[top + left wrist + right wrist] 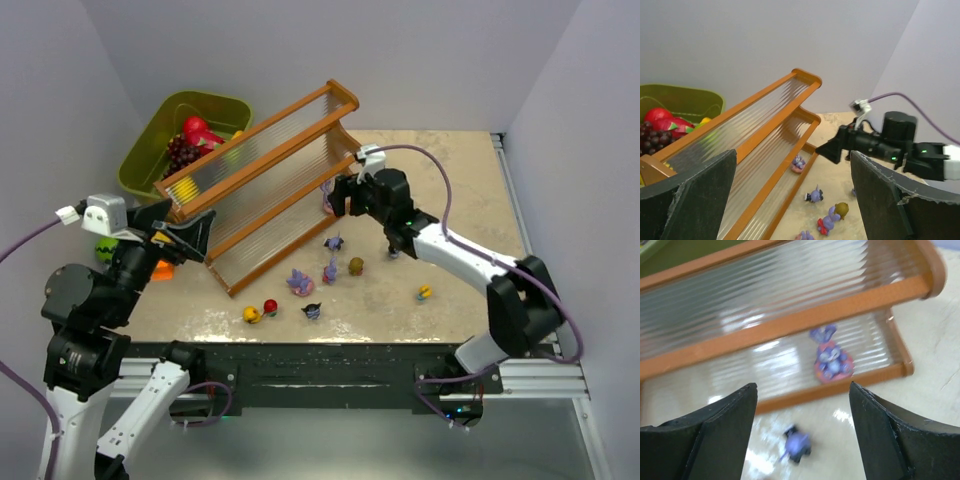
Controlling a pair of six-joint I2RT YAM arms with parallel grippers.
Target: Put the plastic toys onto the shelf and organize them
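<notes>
Right gripper [802, 387] is wide, empty. Ahead, a purple figurine [831, 360] sits on the lowest tier of the shelf [790, 325], behind its front rail. Nearer, a loose toy [796, 446] lies on open table [940, 340]. Left gripper [792, 154] is wide, empty.

Shelf [262, 170] upper tiers bare; bottom tier holds one purple toy [831, 357]; loose figurines [300, 282] crowd tabletop [450, 190] in front.

Right wrist view is all smeared: the purple toy [830, 357] on the lowest tier of the shelf [790, 325] is just a blob, no telling its face. In the top view, at far left, the green ball [106, 249] sits mostly behind the left arm [85, 300]. The bottom edge of the left wrist view chops off a second toy [805, 236].
</notes>
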